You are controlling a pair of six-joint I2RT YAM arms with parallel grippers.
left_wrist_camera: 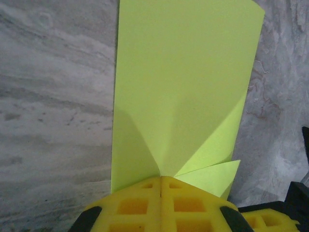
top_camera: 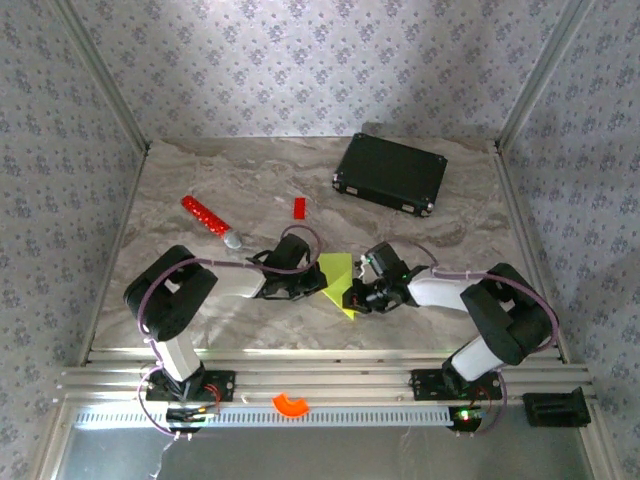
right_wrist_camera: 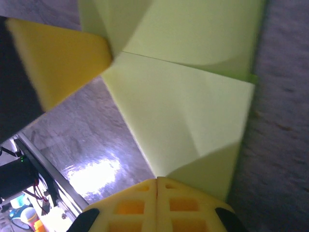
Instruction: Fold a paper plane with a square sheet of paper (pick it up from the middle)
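Your left pincer (top_camera: 316,284) is closed, its yellow grid-moulded fingers (left_wrist_camera: 145,191) pinching the sheet of paper (top_camera: 338,278): thin, matte, lime, with crisp diagonal creases and a triangular flap. Just right of it, your right pincer (top_camera: 357,297) is clamped on the same sheet's opposite side. Beyond the left pincer lie a red dotted stick (top_camera: 205,217) and small red block (top_camera: 299,207); beyond the right, a black case (top_camera: 391,173), all on the marbled worktop (top_camera: 200,170). The gripped edges are hidden; the right wrist view is blurred.

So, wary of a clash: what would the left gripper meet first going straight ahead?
The folded lime paper that the left gripper is shut on; beyond it marble tabletop, depth unclear. The right gripper sits off to the side.
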